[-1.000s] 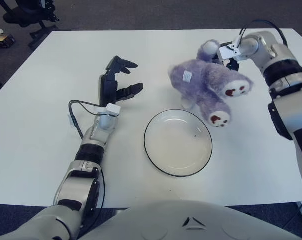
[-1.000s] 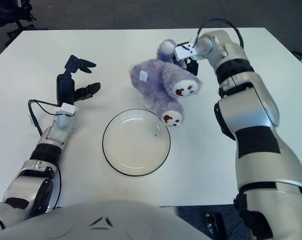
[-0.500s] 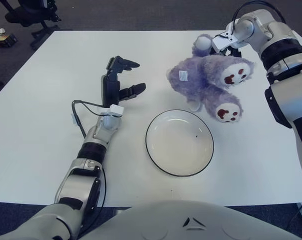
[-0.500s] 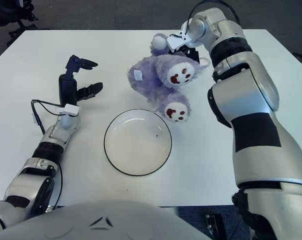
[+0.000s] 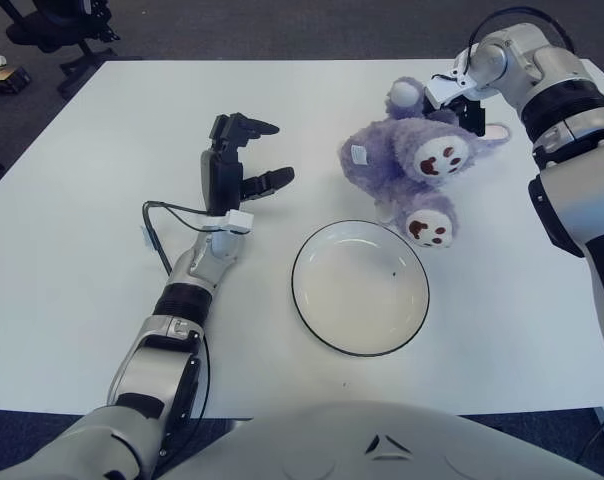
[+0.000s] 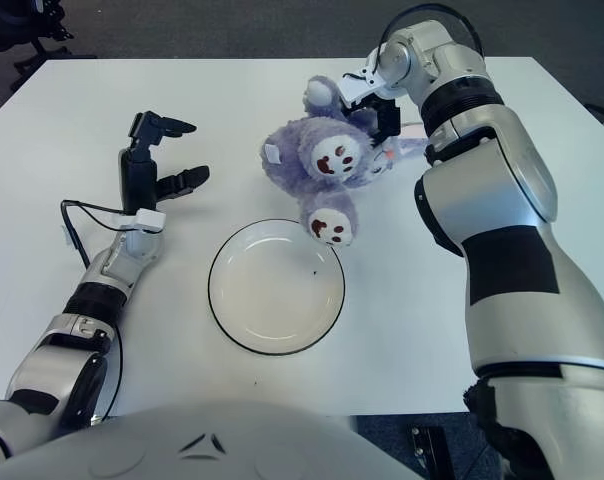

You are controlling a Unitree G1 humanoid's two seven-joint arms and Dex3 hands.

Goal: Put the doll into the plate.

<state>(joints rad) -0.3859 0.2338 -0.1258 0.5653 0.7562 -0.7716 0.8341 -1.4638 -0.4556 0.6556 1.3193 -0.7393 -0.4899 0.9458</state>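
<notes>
On a white table (image 5: 72,260) in front of the humanoid robot, the right hand (image 5: 464,92) grips a purple plush doll (image 5: 407,160) at the far right side of the surface, its dark fingers closed into the fur at the toy's upper end. The doll hangs tilted from that grip, spreading down and to the left of the hand, with its two pale soles and their dark red paw marks turned towards the camera. A small white tag shows on the fur at the doll's left flank, and a rounded purple limb with a pale tip pokes up just left of the hand. The lower foot sits just above the far rim of the plate (image 5: 312,320); whether it touches the rim cannot be told. None of the doll lies inside the dish.

The plate, round, white and dark-edged, lies flat on the table below and to the left of the right hand, with a tiny dark speck on its inner surface.

The left hand (image 5: 236,162) stands upright well to the left of the doll and beyond the plate's left edge, its black fingers spread and holding nothing. A thin black cable (image 5: 160,220) loops from its wrist across the tabletop.

Office chair bases (image 5: 72,30) show on the dark floor past the table's far left corner.
</notes>
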